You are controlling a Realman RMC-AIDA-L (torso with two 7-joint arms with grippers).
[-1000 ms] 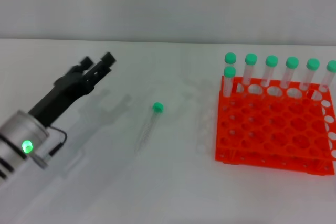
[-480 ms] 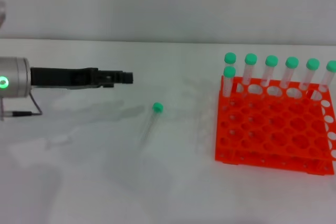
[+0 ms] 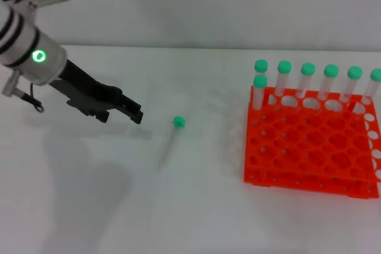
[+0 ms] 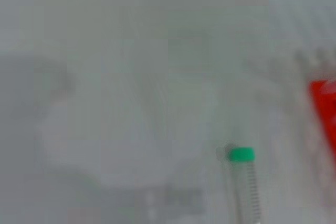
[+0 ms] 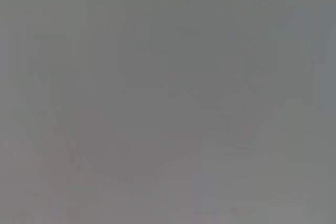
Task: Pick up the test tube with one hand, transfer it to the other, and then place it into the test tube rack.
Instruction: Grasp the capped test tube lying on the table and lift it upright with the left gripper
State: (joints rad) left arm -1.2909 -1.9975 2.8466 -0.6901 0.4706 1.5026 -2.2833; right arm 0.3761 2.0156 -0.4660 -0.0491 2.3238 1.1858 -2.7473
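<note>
The test tube [image 3: 168,144] lies flat on the white table in the head view, with its green cap at the far end. It also shows in the left wrist view [image 4: 247,184]. My left gripper [image 3: 136,114] hovers just left of the tube, angled down toward it, open and empty, and does not touch it. The orange test tube rack [image 3: 309,150] stands at the right with several green-capped tubes [image 3: 308,78] upright along its back row. Its red edge shows in the left wrist view [image 4: 324,111]. My right gripper is out of view.
The white table [image 3: 196,212] runs back to a pale wall. The right wrist view shows only plain grey.
My left arm has swung down and round. The gripper now points down and right and has come closer to the lying tube. The tube and the rack have not moved.
</note>
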